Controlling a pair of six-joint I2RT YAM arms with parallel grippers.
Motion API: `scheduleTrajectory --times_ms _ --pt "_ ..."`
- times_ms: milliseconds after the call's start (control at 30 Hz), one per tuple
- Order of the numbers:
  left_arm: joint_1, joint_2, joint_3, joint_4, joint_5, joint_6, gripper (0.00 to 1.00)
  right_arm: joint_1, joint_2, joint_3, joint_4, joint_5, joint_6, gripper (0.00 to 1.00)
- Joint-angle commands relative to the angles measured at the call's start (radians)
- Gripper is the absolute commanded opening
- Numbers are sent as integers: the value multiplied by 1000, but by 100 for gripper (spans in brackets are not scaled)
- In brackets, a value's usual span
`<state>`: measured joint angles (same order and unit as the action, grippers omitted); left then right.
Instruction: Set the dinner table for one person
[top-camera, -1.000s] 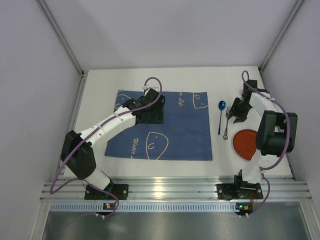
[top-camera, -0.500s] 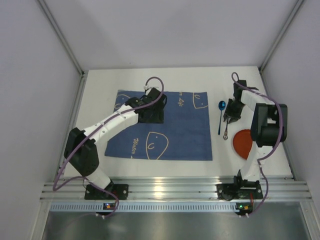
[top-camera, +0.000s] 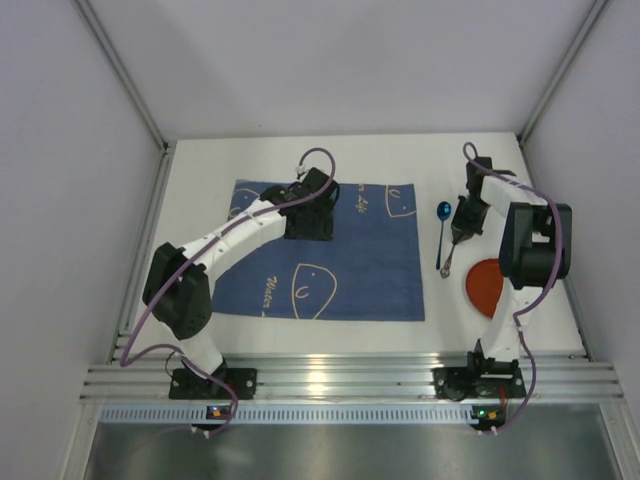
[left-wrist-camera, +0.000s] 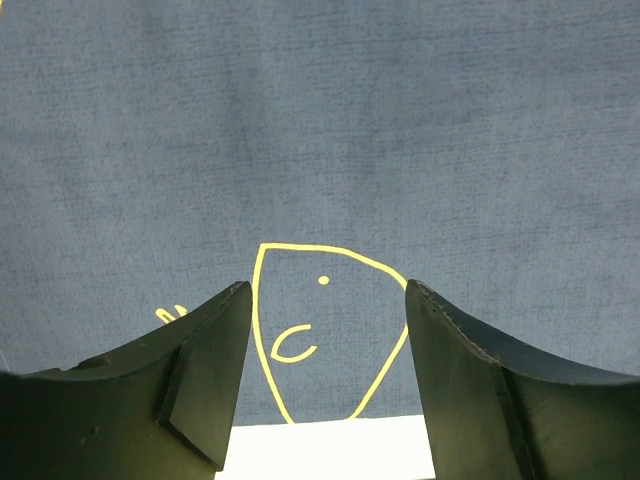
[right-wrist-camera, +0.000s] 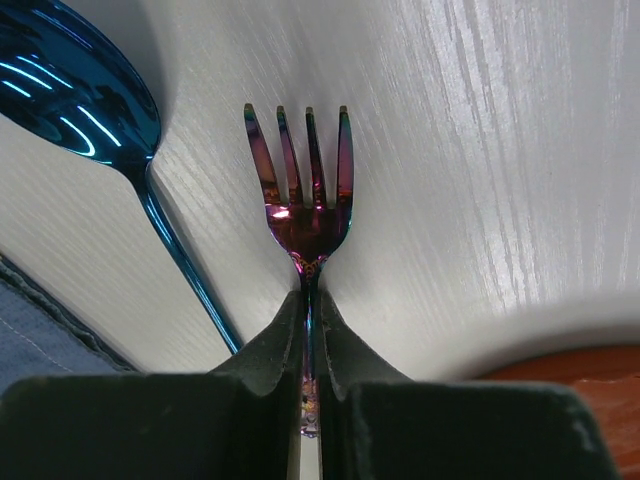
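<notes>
The right tool (right-wrist-camera: 310, 300) is closed tight on the fork (right-wrist-camera: 305, 190) handle, just behind the tines, which point far. The spoon (right-wrist-camera: 70, 90) lies just left of the fork, between it and the blue mat (top-camera: 340, 270). The red plate (top-camera: 485, 285) sits near and right of the fork. The left tool (left-wrist-camera: 328, 300) stands partly open, holding nothing, over the far part of the mat. The white table (top-camera: 400, 155) lies beneath all items, its ribbed rail along the near edge.
</notes>
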<state>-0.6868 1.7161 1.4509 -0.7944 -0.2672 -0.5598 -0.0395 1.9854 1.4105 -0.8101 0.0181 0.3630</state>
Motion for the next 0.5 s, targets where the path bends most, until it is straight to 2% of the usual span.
scheduleTrajectory --times_ms 0,100,233,333,400,467 --pt "1 11 69 -12 31 44 69 9 40 7 20 5 10 0" --pt "-2 25 109 -43 11 72 75 10 -3 18 -21 29 16 0" --pt "-8 28 146 -63 11 101 79 32 -98 57 -110 85 34 0" --pt "-8 -2 117 -4 145 135 75 90 -187 80 -181 82 62 0" --pt "-11 -30 86 46 322 140 74 134 -235 88 -222 62 94 0" --pt "-8 -90 2 181 443 130 75 167 -305 97 -254 17 135 0"
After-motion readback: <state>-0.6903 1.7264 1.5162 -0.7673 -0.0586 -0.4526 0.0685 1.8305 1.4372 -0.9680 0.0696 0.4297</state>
